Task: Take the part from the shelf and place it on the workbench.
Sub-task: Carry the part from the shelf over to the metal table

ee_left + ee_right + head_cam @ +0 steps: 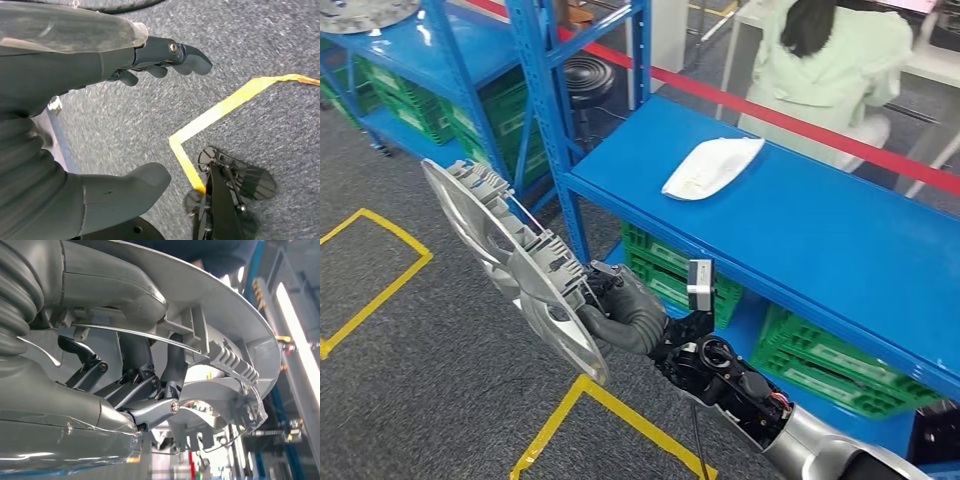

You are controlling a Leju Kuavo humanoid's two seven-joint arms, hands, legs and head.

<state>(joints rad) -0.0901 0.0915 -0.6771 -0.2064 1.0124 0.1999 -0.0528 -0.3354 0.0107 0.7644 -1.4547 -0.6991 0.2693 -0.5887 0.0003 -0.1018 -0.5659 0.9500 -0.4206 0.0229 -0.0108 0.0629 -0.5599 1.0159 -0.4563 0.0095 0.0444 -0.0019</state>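
Gripping silver part (518,262), right hand (626,310) fingers (158,410) half-hidden; left hand (75,120) fingers spread, empty.

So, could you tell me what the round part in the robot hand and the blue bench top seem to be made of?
The round part looks like silver-grey moulded plastic: ribbed clips on its back, matte sheen. It could be cast metal. The right robot hand grips it. The blue bench top looks like painted sheet metal, smooth and slightly glossy.

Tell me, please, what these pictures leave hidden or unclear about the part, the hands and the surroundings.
- Right hand, head view: fingertips hidden behind the silver part.
- Part, right wrist view: the hand covers much of it.
- Person, head view: cut off by the picture's upper edge.
- White bag on blue workbench: contents unreadable.
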